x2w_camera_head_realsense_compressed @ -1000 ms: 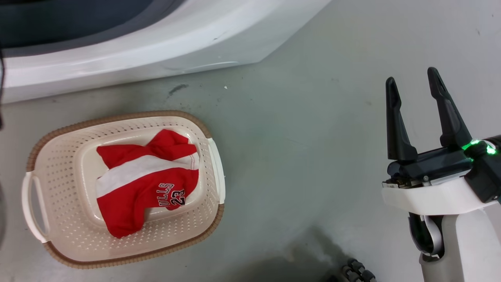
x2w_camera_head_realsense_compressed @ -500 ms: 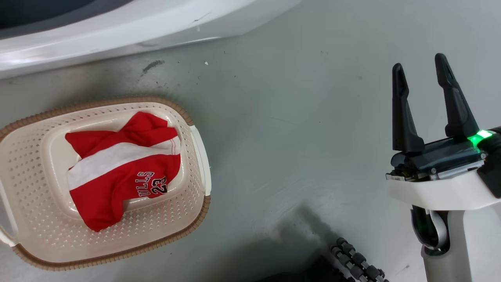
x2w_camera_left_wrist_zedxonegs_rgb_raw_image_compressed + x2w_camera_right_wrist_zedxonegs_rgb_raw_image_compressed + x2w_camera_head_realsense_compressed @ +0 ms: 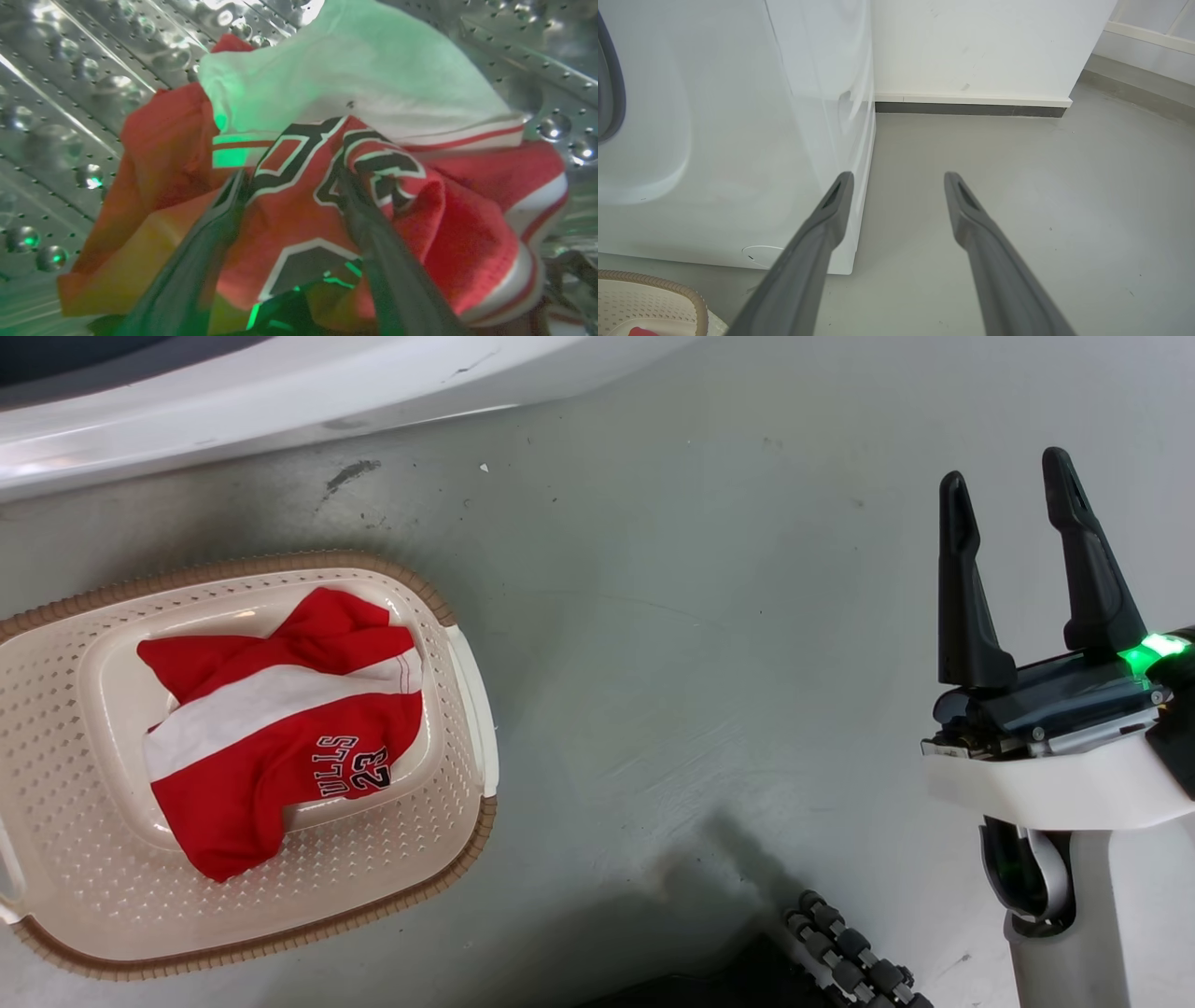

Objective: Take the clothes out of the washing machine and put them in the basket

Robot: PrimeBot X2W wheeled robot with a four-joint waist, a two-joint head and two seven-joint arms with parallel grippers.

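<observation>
Inside the washing machine's steel drum [image 3: 56, 93] lies a red garment [image 3: 467, 224] with a white panel, stripe trim and dark lettering. My left gripper [image 3: 289, 179] is open and pressed into it, with a fold of the red fabric between its fingers. Another red and white garment [image 3: 271, 728] lies in the cream basket [image 3: 308, 560] on the floor, below the washing machine's [image 3: 280, 401] white front. My right gripper [image 3: 1006, 469] hangs open and empty over bare floor, far right of the basket. The right gripper [image 3: 899, 176] points past the washing machine's [image 3: 738, 140] corner, with the basket's rim [image 3: 654, 284] at lower left.
Grey floor [image 3: 700, 616] stretches between the basket and my right arm. A white wall with a dark skirting board [image 3: 971, 100] stands behind the machine. Black rollers of my base [image 3: 850, 952] show at the bottom edge.
The head camera has shifted, so the basket and the washing machine sit further left and up in the picture. The garment in the basket lies as before. The right gripper stays open.
</observation>
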